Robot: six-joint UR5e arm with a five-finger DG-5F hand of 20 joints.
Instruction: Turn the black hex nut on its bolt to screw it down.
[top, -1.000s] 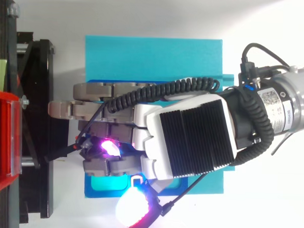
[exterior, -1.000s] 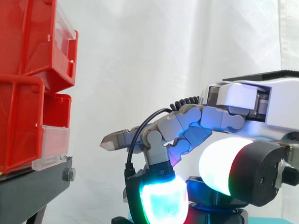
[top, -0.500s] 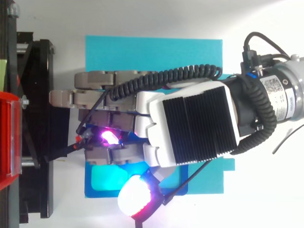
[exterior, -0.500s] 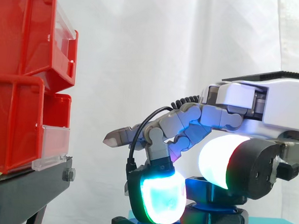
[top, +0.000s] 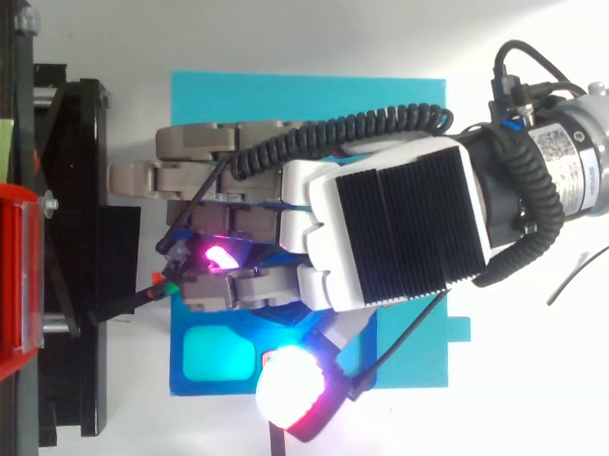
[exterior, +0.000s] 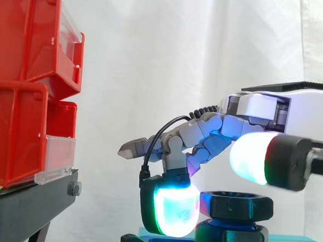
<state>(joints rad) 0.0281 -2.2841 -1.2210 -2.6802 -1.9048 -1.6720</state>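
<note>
- hand (exterior: pixel 293 112) comes in from the right, loosely open, not gripping anything afaict
- its thumb pad (exterior: pixel 252 157), glowing white-cyan, hovers just above the black hex nut (exterior: pixel 236 205) with a clear gap
- one finger bends down so its cyan-green pad (exterior: pixel 173 209) hangs just left of the nut; can't tell if it touches. The other fingers reach out left toward the bins
- nut sits level, with a second black hex piece (exterior: pixel 231 237) right beneath it on the blue base (top: pixel 215 360)
- the base is at the lower left corner of the teal board (top: pixel 309 98) in the top view
- red bins (exterior: pixel 21 85) stacked on the black stand (exterior: pixel 30 201); contents not visible
</note>
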